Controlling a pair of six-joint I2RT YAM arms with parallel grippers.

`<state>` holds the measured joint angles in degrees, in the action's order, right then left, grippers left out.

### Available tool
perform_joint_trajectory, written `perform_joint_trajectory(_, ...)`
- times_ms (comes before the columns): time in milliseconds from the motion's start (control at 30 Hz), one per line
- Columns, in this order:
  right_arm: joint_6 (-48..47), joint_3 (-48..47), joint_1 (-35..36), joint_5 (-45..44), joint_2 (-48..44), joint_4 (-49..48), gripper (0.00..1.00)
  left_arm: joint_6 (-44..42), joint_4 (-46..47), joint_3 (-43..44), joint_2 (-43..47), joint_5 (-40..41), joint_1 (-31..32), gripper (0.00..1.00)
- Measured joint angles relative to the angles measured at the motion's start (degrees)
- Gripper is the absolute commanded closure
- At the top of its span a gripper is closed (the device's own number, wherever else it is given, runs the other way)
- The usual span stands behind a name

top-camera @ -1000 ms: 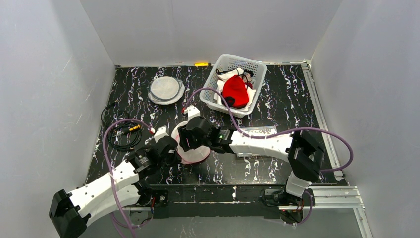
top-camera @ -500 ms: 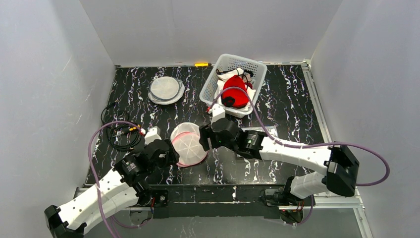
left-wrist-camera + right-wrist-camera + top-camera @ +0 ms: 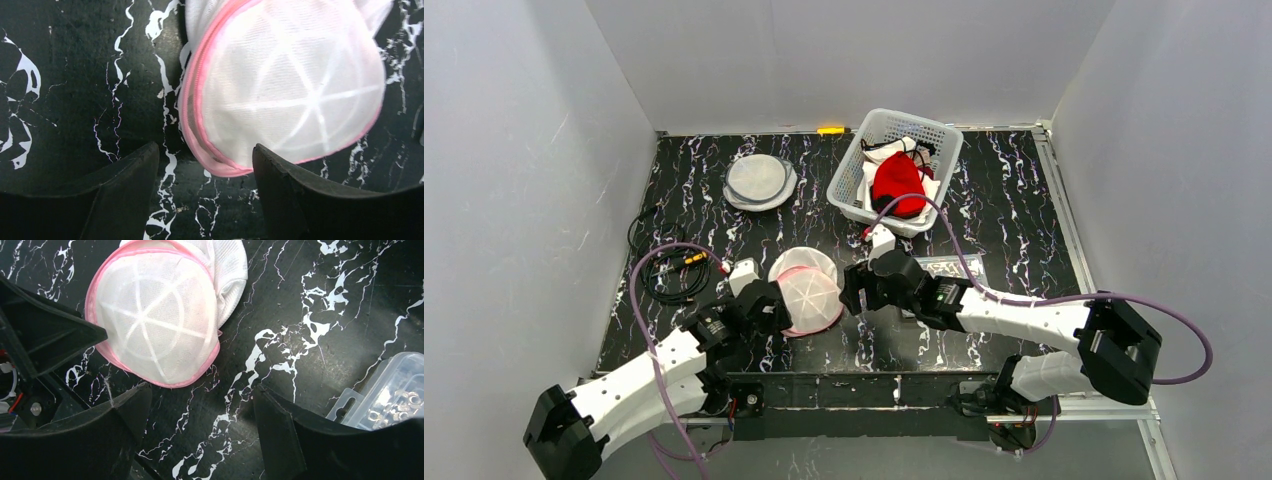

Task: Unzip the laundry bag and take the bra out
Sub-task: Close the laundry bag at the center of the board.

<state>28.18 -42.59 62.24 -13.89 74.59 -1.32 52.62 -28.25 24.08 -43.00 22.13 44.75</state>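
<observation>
Black marbled table point(image 3: 1024, 200) carries everything. Your white basket point(image 3: 847, 188) of clothes sits well beyond both jaws, out of the way. The laundry bag point(image 3: 155, 315) lies just ahead of the right gripper point(image 3: 202, 390) and the left gripper point(image 3: 205, 155), both released and grasping nothing. Expect light, soft mesh that slides and collapses, so pin one side. Mind the clear box point(image 3: 385, 390) just right of the right jaws. Take hold at the pink zip trim point(image 3: 192, 100); its pull is not visible
</observation>
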Motion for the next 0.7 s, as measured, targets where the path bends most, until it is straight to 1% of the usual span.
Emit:
perform_joint_trajectory(167,1.42,2.36,-1.14,1.73,-0.02,-3.69,0.18,1.46,3.17,-2.82,-2.19,-0.55,-1.33,0.36)
perform_joint_trajectory(267,2.01,3.67,-1.25,2.29,-0.42,-5.35,0.18,2.16,6.14,-4.74,-1.81,-0.96,-1.88,0.4)
perform_joint_trajectory(400,3.19,5.79,-1.42,2.8,-2.91,-6.75,0.18,3.15,9.6,-6.97,-0.85,-1.6,-2.54,0.55)
perform_joint_trajectory(467,3.56,6.08,-1.44,2.99,-4.07,-6.84,0.18,3.63,11.5,-7.8,-1.05,-1.73,-2.93,0.67)
perform_joint_trajectory(533,3.89,6.08,-1.49,3.15,-5.05,-7.21,0.18,4.04,13.22,-8.41,-1.62,-1.95,-3.3,0.77)
perform_joint_trajectory(600,4.26,6.12,-1.49,3.13,-6.03,-7.39,0.18,4.44,14.95,-8.76,-2.6,-2.25,-3.58,0.83)
perform_joint_trajectory(700,4.63,6.62,-1.49,3.1,-7.37,-7.45,0.18,4.96,16.0,-9.31,-2.6,-2.89,-3.72,0.9)
